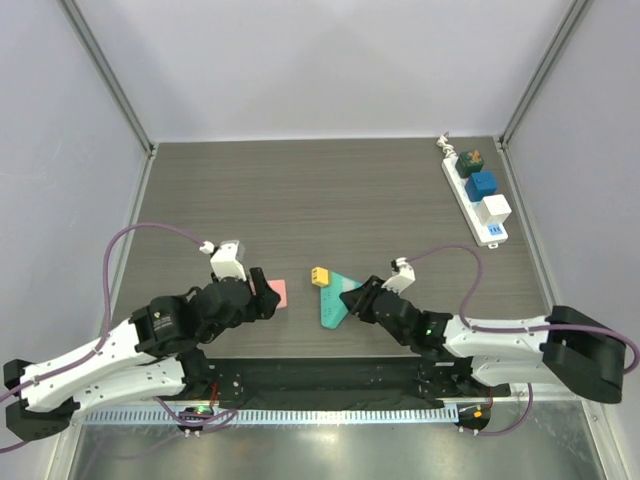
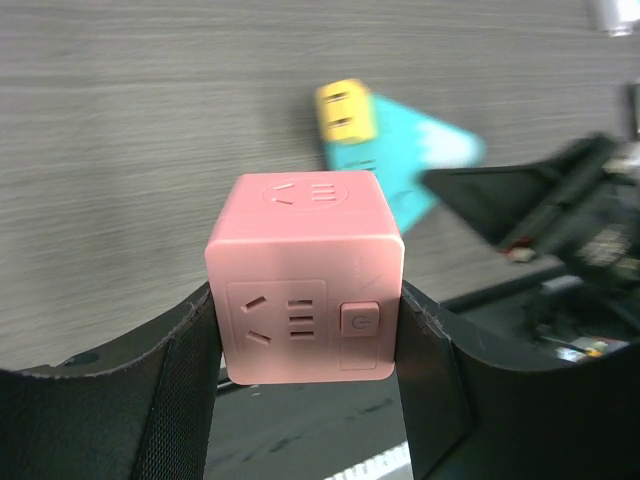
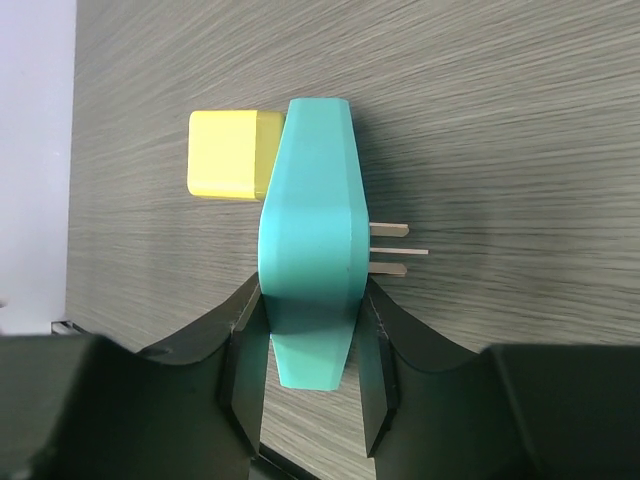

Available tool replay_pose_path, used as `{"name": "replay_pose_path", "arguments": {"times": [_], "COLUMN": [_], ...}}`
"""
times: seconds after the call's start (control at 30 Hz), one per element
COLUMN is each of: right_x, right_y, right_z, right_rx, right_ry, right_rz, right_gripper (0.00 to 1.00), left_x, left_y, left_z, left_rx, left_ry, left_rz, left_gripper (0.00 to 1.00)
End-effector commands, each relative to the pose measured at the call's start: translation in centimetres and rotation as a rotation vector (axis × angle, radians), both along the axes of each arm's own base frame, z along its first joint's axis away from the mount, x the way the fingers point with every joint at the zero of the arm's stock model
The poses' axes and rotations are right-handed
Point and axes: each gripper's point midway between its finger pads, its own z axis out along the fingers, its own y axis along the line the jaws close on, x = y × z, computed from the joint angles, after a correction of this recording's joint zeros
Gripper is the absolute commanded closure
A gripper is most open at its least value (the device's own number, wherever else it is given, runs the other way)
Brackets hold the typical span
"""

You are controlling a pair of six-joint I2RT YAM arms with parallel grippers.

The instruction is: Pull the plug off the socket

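The socket, a long white power strip [image 1: 453,170], lies at the far right with a blue label at its near end and a knotted cord at the back. A brown-green plug [image 1: 472,161], a blue plug [image 1: 481,185] and a white plug [image 1: 495,210] sit in it. Both grippers are far from it. My left gripper [image 1: 268,297] is shut on a pink cube adapter [image 2: 305,275]. My right gripper [image 1: 352,300] is shut on a teal triangular block [image 3: 312,230] that carries a yellow plug [image 3: 228,155] on one face and metal prongs [image 3: 390,250] on the other.
Metal frame posts and pale walls enclose the dark wood-grain table [image 1: 330,200]. The teal block [image 1: 335,295] and pink cube [image 1: 278,294] are held close together near the front centre, between the two arms.
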Motion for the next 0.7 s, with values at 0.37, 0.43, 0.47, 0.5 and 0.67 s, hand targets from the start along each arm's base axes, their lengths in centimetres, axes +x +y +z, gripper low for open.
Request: {"name": "replay_pose_path", "arguments": {"times": [0.37, 0.43, 0.47, 0.5, 0.67], "right_x": [-0.6, -0.8, -0.8, -0.9, -1.2], "right_y": [-3.7, -3.3, -3.2, -3.0, -2.5], "right_z": [0.2, 0.3, 0.3, 0.3, 0.2], "right_rx": [0.019, 0.035, 0.040, 0.041, 0.061], "right_ry": [-0.062, -0.061, -0.061, -0.059, -0.046], "right_rz": [0.035, 0.053, 0.060, 0.067, 0.091], "right_gripper": [0.99, 0.99, 0.99, 0.99, 0.99], "left_x": [1.5, 2.4, 3.0, 3.6, 8.8], "left_y": [2.0, 1.1, 0.9, 1.2, 2.0], "left_z": [-7.8, -7.6, -7.3, -7.7, -7.6], "left_rx": [0.223, 0.169, 0.142, 0.133, 0.051], "left_ry": [0.069, 0.014, -0.012, -0.033, -0.087], "left_rz": [0.102, 0.106, 0.122, 0.151, 0.298], "left_gripper": [1.00, 1.00, 1.00, 1.00, 1.00]}}
